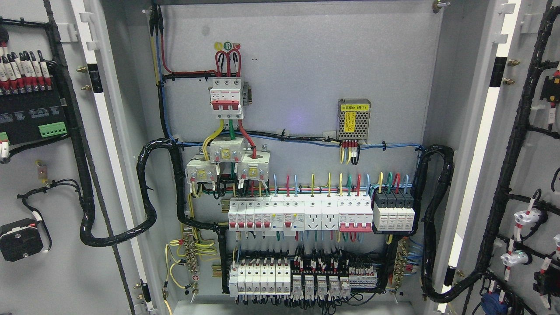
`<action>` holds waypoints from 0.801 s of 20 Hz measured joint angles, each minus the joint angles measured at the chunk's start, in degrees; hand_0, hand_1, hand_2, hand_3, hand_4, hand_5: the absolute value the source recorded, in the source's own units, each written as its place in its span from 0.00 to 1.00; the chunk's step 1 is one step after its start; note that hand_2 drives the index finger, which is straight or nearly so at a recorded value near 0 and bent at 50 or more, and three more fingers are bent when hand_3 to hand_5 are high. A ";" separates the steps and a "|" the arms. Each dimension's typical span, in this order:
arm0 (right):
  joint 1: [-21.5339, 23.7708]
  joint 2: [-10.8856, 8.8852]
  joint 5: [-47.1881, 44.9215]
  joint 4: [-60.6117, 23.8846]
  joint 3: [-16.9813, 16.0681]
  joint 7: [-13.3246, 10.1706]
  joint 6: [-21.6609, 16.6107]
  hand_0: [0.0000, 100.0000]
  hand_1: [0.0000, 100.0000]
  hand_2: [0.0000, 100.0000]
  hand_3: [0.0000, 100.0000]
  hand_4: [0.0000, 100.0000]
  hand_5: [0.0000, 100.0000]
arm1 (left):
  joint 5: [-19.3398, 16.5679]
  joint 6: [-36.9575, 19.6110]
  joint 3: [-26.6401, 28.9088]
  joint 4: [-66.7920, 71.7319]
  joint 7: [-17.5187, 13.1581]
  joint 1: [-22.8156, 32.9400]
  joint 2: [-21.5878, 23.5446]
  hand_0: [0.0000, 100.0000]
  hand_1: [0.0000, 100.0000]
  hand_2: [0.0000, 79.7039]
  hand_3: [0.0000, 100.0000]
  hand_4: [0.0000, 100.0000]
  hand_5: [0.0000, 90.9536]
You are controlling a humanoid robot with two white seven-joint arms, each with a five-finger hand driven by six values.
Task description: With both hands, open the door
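Note:
Both doors of the grey electrical cabinet stand swung wide. The left door shows its inner face at the picture's left, carrying a black module and black cable looms. The right door shows its inner face at the right, with indicator lamp backs and wiring. Between them the cabinet's back panel is fully exposed, with a red main breaker at the top and rows of white breakers lower down. Neither of my hands or arms shows anywhere in the head view.
A small metal power supply with a yellow label sits at mid right of the panel. Thick black cable bundles loop from the cabinet to each door along the hinges. Relay and terminal rows fill the bottom.

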 measured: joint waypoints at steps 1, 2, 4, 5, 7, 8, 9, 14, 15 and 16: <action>-0.03 -0.02 -0.08 0.31 -0.16 0.19 0.00 0.00 0.00 0.00 0.00 0.00 0.00 | -0.14 0.13 0.01 0.25 0.00 -0.30 0.00 0.00 0.00 0.00 0.00 0.04 0.00; -0.08 -0.03 -0.17 0.58 -0.32 0.33 0.00 0.00 0.00 0.00 0.00 0.00 0.00 | -0.25 0.22 0.02 0.51 0.00 -0.61 0.01 0.00 0.00 0.00 0.00 0.04 0.00; -0.28 -0.06 -0.30 1.14 -0.57 0.45 -0.04 0.00 0.00 0.00 0.00 0.00 0.00 | -0.43 0.37 0.02 1.05 0.00 -1.18 0.02 0.00 0.00 0.00 0.00 0.04 0.00; -0.51 -0.08 -0.36 1.47 -0.69 0.53 -0.04 0.00 0.00 0.00 0.00 0.00 0.00 | -0.52 0.42 0.02 1.31 0.00 -1.48 0.04 0.00 0.00 0.00 0.00 0.04 0.00; -1.04 -0.11 -0.44 2.11 -0.89 0.53 -0.04 0.00 0.00 0.00 0.00 0.00 0.00 | -0.64 0.53 0.02 1.84 0.00 -2.04 0.05 0.00 0.00 0.00 0.00 0.04 0.00; -1.26 -0.12 -0.47 2.39 -0.96 0.53 -0.05 0.00 0.00 0.00 0.00 0.00 0.00 | -0.68 0.63 0.03 2.07 0.00 -2.31 0.06 0.00 0.00 0.00 0.00 0.04 0.00; -1.49 -0.13 -0.51 2.70 -1.05 0.53 -0.05 0.00 0.00 0.00 0.00 0.00 0.00 | -0.73 0.76 0.03 2.27 0.00 -2.53 0.07 0.00 0.00 0.00 0.00 0.04 0.00; -2.63 -0.18 -1.68 4.19 -1.36 0.53 0.07 0.00 0.00 0.00 0.00 0.00 0.00 | -0.84 1.38 0.05 3.21 -0.17 -3.66 0.31 0.00 0.00 0.00 0.00 0.04 0.00; -2.82 -0.21 -1.95 4.47 -1.41 0.56 0.07 0.00 0.00 0.00 0.00 0.00 0.00 | -0.85 1.42 0.05 3.36 -0.17 -3.81 0.38 0.00 0.00 0.00 0.00 0.04 0.00; -2.98 -0.22 -2.22 4.71 -1.47 0.67 0.12 0.00 0.00 0.00 0.00 0.00 0.00 | -0.86 1.42 0.05 3.49 -0.15 -3.92 0.43 0.00 0.00 0.00 0.00 0.04 0.00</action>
